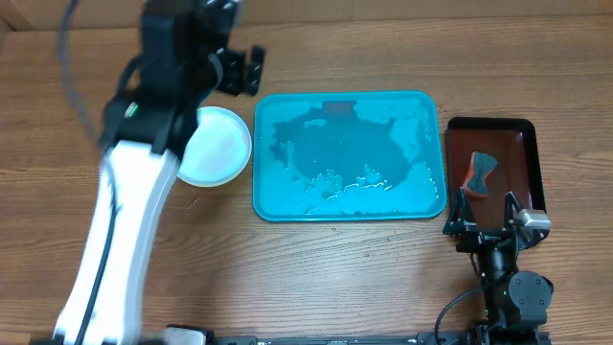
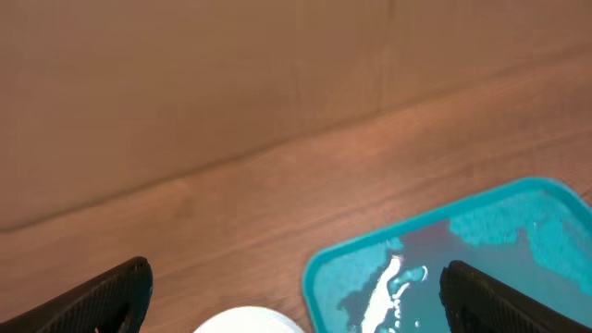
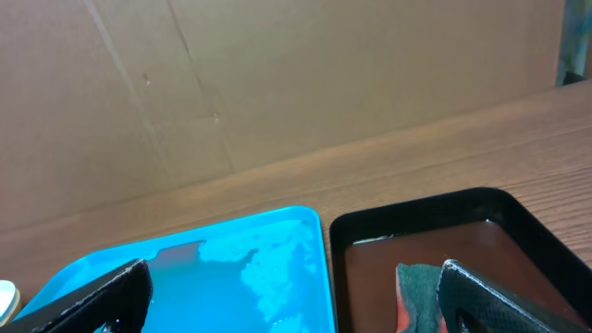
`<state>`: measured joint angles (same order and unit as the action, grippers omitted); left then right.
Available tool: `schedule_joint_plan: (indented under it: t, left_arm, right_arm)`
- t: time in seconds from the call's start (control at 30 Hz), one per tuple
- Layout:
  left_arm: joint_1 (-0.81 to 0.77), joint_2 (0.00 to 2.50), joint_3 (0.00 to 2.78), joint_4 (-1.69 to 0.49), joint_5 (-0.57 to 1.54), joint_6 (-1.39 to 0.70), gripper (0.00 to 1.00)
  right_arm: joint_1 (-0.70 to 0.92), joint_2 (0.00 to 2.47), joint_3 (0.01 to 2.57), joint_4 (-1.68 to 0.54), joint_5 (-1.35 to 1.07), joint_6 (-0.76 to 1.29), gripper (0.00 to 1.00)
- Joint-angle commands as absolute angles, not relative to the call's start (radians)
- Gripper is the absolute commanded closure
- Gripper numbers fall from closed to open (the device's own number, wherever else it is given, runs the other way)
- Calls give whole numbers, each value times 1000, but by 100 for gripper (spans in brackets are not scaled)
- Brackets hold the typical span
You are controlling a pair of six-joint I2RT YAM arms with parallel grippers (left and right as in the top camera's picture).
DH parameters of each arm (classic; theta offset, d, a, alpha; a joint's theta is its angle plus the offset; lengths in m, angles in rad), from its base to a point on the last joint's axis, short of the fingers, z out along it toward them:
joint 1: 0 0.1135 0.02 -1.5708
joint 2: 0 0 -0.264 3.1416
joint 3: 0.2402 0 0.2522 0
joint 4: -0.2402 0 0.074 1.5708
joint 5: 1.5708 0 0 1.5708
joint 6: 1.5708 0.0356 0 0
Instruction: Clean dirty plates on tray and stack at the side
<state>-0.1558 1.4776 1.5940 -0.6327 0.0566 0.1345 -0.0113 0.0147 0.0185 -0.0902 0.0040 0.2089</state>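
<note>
- My left arm (image 1: 134, 192) is nearest the overhead lens and hides the left side of the tabletop (image 1: 383, 278). Its pincer (image 2: 296, 277) stands wide and holds nothing.
- The plates (image 1: 215, 144) sit on the tabletop just beside the left edge of the tray (image 1: 330, 153), toward its far-left corner. Only a clean white top face shows, and my arm covers part of it. I cannot count how many lie beneath.
- The tray carries no plate. Water and pale suds lie over its floor, and there is a darker patch near its far edge, possibly sauce residue.
- Judgement: cleaning and stacking look finished or very nearly so, subject to confirming that the stack is complete. Nothing on the tray awaits washing.
- My right pincer (image 1: 488, 211) hangs at the near edge of the small dark tray (image 1: 517, 163), jaws wide and empty.
- A red and grey sponge (image 1: 482, 172) lies in that small tray, just ahead of the right pincer and untouched by it.
- A brown cardboard wall (image 2: 185, 83) closes off the far edge of the tabletop.
- Obstructions: none between the two trays. My left arm over the stack is the only thing crowding the plates, and a careless withdrawal could nudge them.
</note>
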Motion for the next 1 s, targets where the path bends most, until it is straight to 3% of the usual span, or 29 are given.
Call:
schedule_joint_plan:
  t: [0.0,0.57,0.77,0.97]
  left_arm:
    - [-106,1353,1430,-627,70,154,1]
    - [64,441,496,-211,63,155,1]
    - [64,215,240,-54,63,154,0]
    - [59,67,88,-34,64,164,0]
  right_arm:
    - [-6,3,8,-84,2,208,0]
    - [-6,3,8,-84,2,208,0]
    - [-6,3,8,-84,2,208,0]
    - [-6,3,8,-84,2,208,0]
